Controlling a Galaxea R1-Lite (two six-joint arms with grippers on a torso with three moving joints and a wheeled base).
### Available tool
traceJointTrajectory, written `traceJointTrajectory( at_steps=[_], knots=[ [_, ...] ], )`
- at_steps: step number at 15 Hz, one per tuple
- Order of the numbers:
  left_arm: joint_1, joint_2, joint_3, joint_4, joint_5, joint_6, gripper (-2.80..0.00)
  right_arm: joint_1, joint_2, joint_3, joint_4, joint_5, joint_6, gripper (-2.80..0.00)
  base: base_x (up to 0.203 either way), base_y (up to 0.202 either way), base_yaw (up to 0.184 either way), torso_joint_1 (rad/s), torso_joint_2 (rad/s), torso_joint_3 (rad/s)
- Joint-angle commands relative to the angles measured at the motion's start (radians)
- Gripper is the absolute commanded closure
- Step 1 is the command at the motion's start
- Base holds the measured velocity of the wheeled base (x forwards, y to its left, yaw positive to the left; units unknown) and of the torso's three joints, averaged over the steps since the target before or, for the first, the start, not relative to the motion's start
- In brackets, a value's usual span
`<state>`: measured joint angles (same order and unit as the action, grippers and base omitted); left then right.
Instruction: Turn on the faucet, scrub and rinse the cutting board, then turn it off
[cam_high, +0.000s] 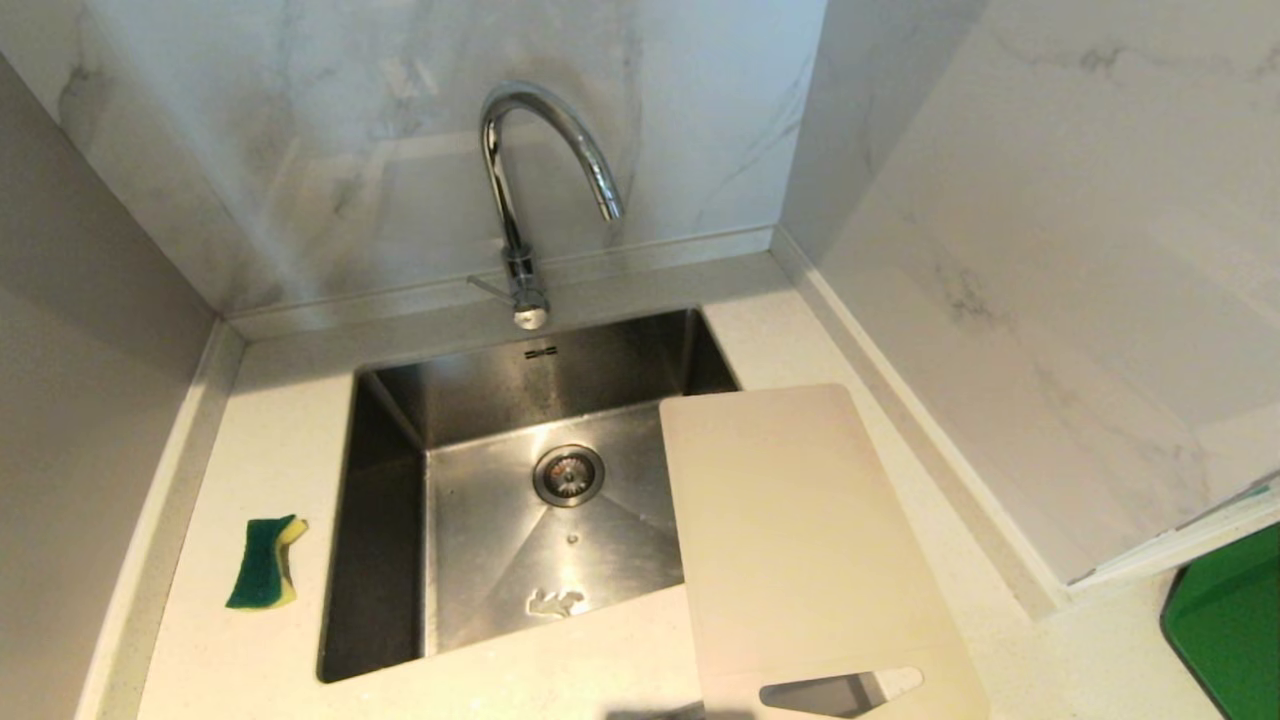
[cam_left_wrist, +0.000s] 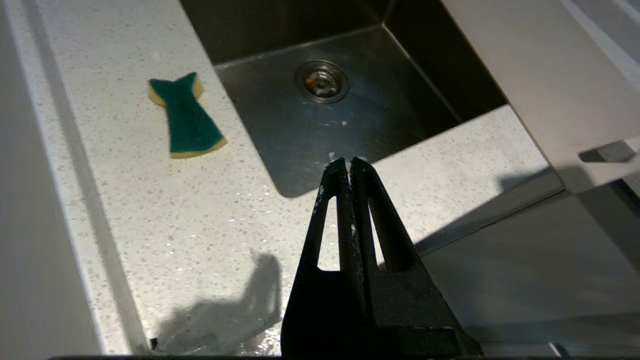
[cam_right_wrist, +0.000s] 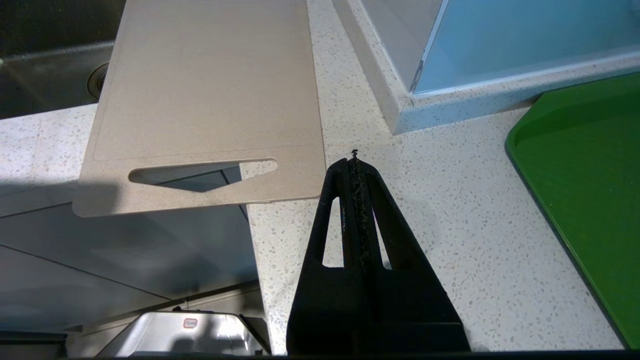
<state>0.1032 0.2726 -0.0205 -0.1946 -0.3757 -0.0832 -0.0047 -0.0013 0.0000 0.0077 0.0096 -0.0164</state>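
Note:
The chrome gooseneck faucet (cam_high: 520, 190) stands behind the steel sink (cam_high: 390, 560), its thin side lever (cam_high: 488, 287) pointing left; no water runs. The cream cutting board (cam_high: 800, 540) lies across the sink's right rim and the counter, with its handle slot (cam_high: 840, 692) at the near end overhanging the counter edge. Neither arm shows in the head view. My left gripper (cam_left_wrist: 349, 162) is shut and empty above the counter's front strip near the sink's near edge. My right gripper (cam_right_wrist: 354, 162) is shut and empty over the counter just right of the cutting board (cam_right_wrist: 210, 100).
A green-and-yellow sponge (cam_high: 264, 563) lies on the counter left of the sink, also visible as the sponge (cam_left_wrist: 186, 116) in the left wrist view. A green tray (cam_high: 1230, 625) sits at the far right. Marble walls close in the back and right.

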Motion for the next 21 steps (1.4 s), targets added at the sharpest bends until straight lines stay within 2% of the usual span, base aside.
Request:
traceJointTrajectory(
  at_steps=[1,3,7,10,12,14,15,19,21],
  knots=[
    [-0.09,0.007,-0.003,0.011,0.02,0.001,0.0,0.0,0.001,0.0,0.0,0.001,0.0,0.0,0.0,0.0,0.0,0.0,0.0,0.0],
    [-0.154,-0.003,0.0,0.028,0.091,0.002,0.0,0.0,0.001,0.0,0.0,0.001,0.0,0.0,0.0,0.0,0.0,0.0,0.0,0.0],
    [-0.129,-0.075,0.022,0.037,0.106,-0.002,0.0,0.0,0.001,0.0,0.0,0.0,0.0,0.0,0.0,0.0,0.0,0.0,0.0,0.0],
    [-0.112,-0.183,0.008,0.11,0.139,0.014,0.0,0.0,0.001,0.0,0.0,0.001,0.0,0.0,0.0,0.0,0.0,0.0,0.0,0.0],
    [-0.108,-0.232,0.006,0.121,0.19,0.063,0.0,0.0,0.001,0.0,0.0,0.0,0.0,0.0,0.0,0.0,0.0,0.0,0.0,0.0],
    [-0.107,-0.272,0.018,0.128,0.298,0.177,0.0,0.0,0.001,0.0,0.0,0.0,0.0,0.0,0.0,0.0,0.0,0.0,0.0,0.0],
    [-0.106,-0.274,0.022,0.126,0.327,0.201,0.0,0.0,0.001,0.0,0.0,0.0,0.0,0.0,0.0,0.0,0.0,0.0,0.0,0.0],
    [-0.106,-0.274,0.022,0.188,0.334,0.188,0.0,0.0,0.001,0.0,0.0,0.0,0.0,0.0,0.0,0.0,0.0,0.0,0.0,0.0],
    [-0.106,-0.274,0.022,0.215,0.345,0.149,0.0,0.0,0.001,0.0,0.0,0.0,0.0,0.0,0.0,0.0,0.0,0.0,0.0,0.0]
  ],
)
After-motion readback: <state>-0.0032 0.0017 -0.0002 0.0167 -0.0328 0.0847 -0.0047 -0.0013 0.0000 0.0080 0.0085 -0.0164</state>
